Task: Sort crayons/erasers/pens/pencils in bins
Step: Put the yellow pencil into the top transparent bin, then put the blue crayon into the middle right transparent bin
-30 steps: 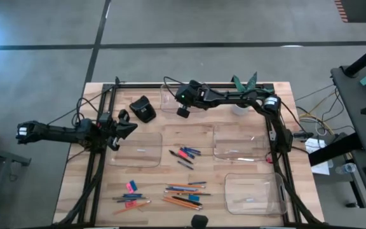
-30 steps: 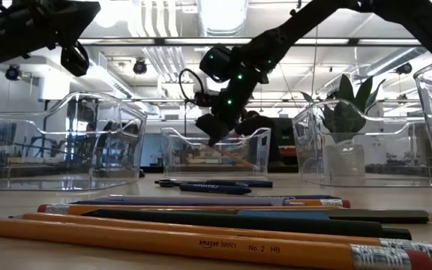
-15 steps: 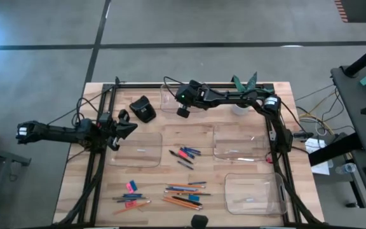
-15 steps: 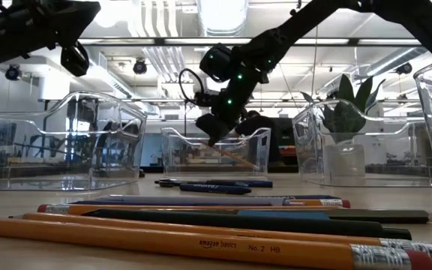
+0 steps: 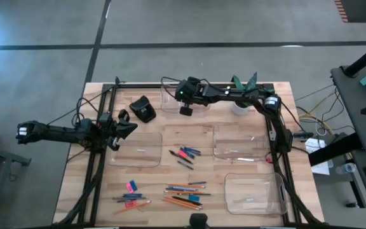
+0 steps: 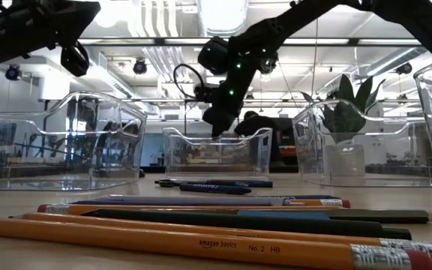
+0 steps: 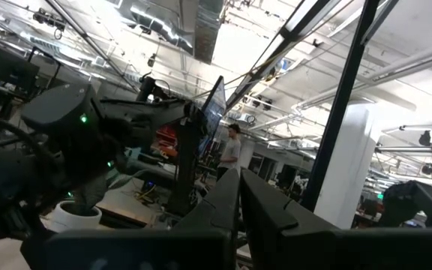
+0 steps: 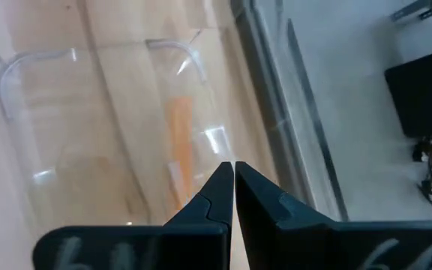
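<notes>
Risk: right gripper (image 5: pixel 186 109), jaws clenched empty over the far-edge bin (image 5: pixel 172 97), could clip its wall; left gripper (image 5: pixel 131 126) clenched too

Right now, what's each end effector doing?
Left end effector: closed, empty, at the table's left edge.
Right end effector: closed, empty, above the far bin.

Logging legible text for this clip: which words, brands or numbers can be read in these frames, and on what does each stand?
"amazon basics" on the nearest orange pencil in the low view.
"No. 2 HB" on the same pencil, just after the brand.
The bins, the pens, the other pencils and both arms show no text I can read.
The monitor and gear in the room behind are too blurred to read.
</notes>
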You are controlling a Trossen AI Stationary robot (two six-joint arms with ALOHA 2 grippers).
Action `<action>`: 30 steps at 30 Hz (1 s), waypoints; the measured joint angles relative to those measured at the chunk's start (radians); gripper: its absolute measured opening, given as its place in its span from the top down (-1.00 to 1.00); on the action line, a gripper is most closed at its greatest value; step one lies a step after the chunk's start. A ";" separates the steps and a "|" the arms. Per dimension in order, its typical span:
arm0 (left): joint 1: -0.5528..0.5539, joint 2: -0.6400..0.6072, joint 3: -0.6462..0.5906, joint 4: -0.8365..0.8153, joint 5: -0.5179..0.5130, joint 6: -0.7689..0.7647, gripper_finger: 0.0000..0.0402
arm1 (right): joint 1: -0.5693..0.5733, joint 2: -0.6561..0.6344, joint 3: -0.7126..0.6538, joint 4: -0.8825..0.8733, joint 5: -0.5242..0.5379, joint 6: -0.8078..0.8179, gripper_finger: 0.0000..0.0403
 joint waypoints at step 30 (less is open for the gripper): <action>0.000 -0.001 0.000 0.000 0.000 0.000 1.00 | 0.159 -0.176 0.154 -0.456 -0.405 0.455 0.39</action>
